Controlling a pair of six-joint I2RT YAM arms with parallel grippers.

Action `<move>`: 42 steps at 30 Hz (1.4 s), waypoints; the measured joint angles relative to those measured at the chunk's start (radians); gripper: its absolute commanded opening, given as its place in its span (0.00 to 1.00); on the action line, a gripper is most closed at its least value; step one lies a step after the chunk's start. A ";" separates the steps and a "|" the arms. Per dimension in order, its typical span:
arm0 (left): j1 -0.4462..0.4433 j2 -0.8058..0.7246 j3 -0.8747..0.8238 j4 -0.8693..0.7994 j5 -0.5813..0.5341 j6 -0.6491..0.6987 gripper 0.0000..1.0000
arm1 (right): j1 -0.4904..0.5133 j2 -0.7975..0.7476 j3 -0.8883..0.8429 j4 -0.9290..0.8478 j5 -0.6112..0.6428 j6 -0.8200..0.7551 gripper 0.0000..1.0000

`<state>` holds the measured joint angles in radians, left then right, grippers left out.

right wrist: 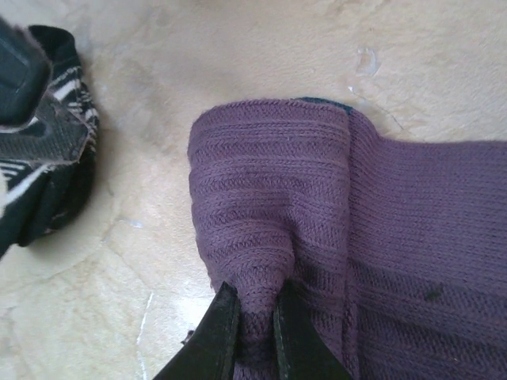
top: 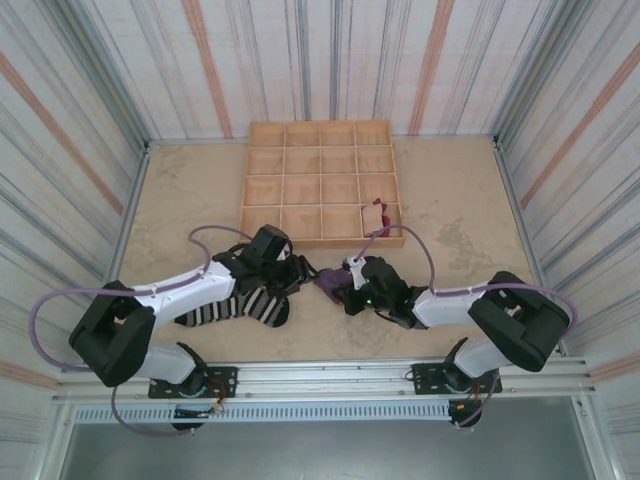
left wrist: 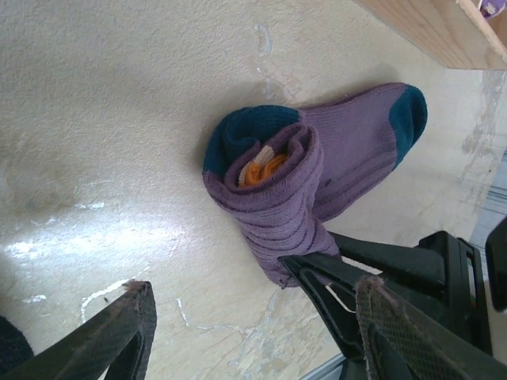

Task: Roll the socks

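The purple sock (left wrist: 333, 158) lies near the middle of the table (top: 460, 200), just on the near side of the wooden tray (top: 300, 240), with one end rolled into a bundle. The right gripper (right wrist: 252, 299) is clenched on a fold of that roll. The left gripper (left wrist: 253, 297) is released, its fingers spread just left of the sock, by the striped socks (top: 235, 305). A tan sock (top: 377, 215) sits in the tray's near right compartment.

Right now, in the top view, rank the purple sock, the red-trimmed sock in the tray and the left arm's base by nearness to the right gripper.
1. purple sock, pinched in the right gripper.
2. red-trimmed sock, in the tray beyond.
3. left arm's base, far left at the near edge.
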<state>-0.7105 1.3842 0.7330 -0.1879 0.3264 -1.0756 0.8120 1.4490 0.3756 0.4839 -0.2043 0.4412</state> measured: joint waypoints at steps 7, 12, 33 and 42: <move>-0.006 0.020 0.000 0.018 0.007 -0.001 0.62 | -0.198 0.032 -0.015 0.021 -0.279 0.131 0.00; -0.035 0.059 0.000 0.058 0.006 -0.005 0.57 | -0.269 0.080 -0.054 0.123 -0.399 0.270 0.00; -0.164 0.327 0.116 0.246 -0.092 -0.021 0.47 | -0.354 0.219 -0.151 0.454 -0.525 0.573 0.00; -0.174 0.354 0.135 0.251 -0.130 -0.057 0.40 | -0.354 0.220 -0.150 0.459 -0.527 0.573 0.00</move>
<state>-0.8841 1.7382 0.8680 0.0631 0.1959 -1.1328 0.4576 1.6695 0.2253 0.9432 -0.7315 1.0142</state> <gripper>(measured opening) 0.433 0.096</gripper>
